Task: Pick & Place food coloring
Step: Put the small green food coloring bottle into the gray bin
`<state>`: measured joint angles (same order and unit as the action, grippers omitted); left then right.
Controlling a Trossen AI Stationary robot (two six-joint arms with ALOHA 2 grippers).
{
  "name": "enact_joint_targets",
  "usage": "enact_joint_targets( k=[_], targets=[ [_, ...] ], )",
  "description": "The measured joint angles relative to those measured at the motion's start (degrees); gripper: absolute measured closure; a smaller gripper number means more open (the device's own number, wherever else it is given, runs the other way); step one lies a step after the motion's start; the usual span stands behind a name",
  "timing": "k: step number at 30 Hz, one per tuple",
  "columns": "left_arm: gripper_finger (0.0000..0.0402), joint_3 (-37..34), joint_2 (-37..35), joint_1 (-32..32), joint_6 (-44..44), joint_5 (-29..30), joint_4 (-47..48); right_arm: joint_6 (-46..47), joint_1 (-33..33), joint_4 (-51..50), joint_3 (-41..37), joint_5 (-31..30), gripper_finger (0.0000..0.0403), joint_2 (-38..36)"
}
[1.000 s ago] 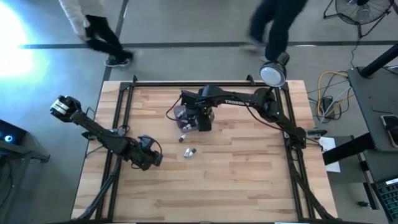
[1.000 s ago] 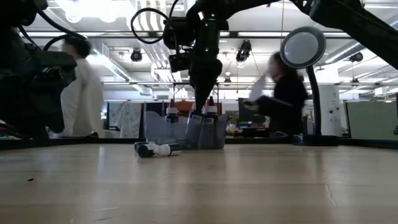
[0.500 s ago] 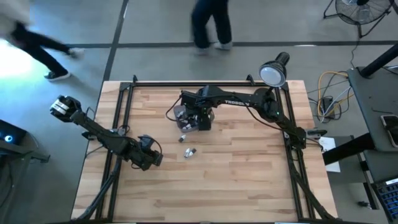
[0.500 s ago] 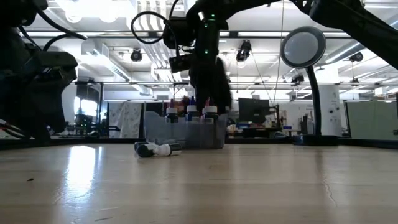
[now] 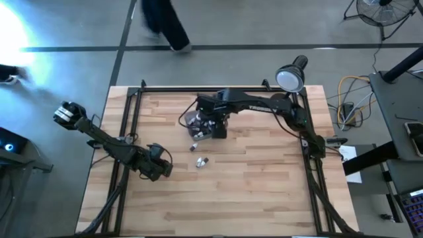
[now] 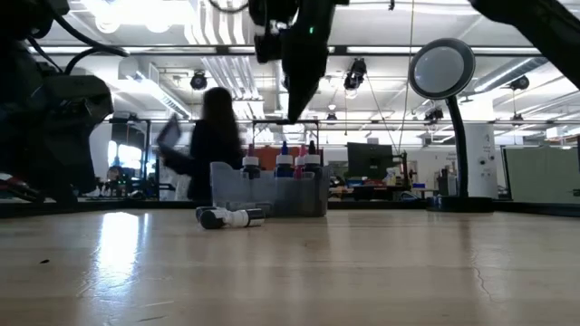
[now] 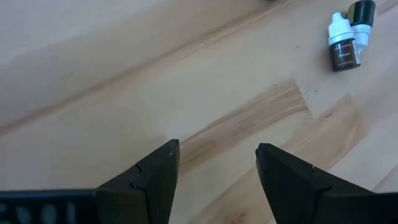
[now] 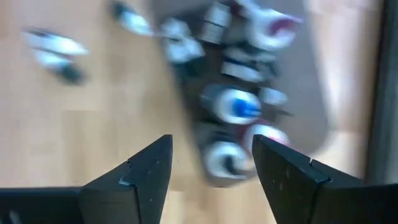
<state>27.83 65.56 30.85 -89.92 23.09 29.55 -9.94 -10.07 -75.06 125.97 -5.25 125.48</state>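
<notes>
The right gripper (image 5: pixel 213 127) is held above the tub (image 6: pixel 269 192), its fingers (image 8: pixel 291 171) spread apart and empty. In the right wrist view, bottles (image 8: pixel 239 109) standing in the tub are seen beyond the gap between the fingers, well clear of both tips; their caps are blurred. More bottles are stood upright in the tub in the low view, caps above its rim. Two loose bottles (image 5: pixel 201 161) are laid on the table (image 5: pixel 264 185) near the tub, another (image 5: pixel 194 147) between them and it. The left gripper (image 5: pixel 156 168) is parked at the table's left, fingers parted and empty; the pair (image 7: pixel 346 34) lies well ahead of them. No readable lettering is seen on the bottles.
</notes>
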Motion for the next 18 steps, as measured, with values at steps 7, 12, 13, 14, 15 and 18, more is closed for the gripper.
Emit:
enact_joint_targets(
  k=[7, 12, 13, 14, 15, 18],
  targets=[
    [0.0209, -0.6, 0.0, -1.7, 12.4, 9.0, -2.9, -0.8, 7.2, -0.2, -5.5, 10.8, 0.0188, -1.5],
    [0.0209, -5.0, 0.0, -6.4, 35.0, 8.1, -21.2, -3.9, 11.8, 4.3, -19.5, 14.9, 0.0188, -2.0],
    [0.0209, -5.8, 0.0, -7.0, 37.5, 6.6, -24.6, -3.9, 12.6, 6.9, -22.0, 15.1, 0.0188, -2.3],
    [0.0209, -6.6, 0.0, -7.3, 39.2, 5.4, -27.6, -4.0, 13.4, 9.6, -23.8, 15.3, 0.0188, -2.4],
    [0.0209, -7.3, 0.0, -7.4, 40.0, 4.9, -29.8, -4.0, 14.2, 13.1, -25.5, 15.3, 0.0188, -2.8],
    [0.0209, -8.0, 0.0, -6.7, 40.3, 5.0, -30.2, -4.2, 16.4, 24.9, -28.2, 14.0, 0.0188, -3.1]
  ],
)
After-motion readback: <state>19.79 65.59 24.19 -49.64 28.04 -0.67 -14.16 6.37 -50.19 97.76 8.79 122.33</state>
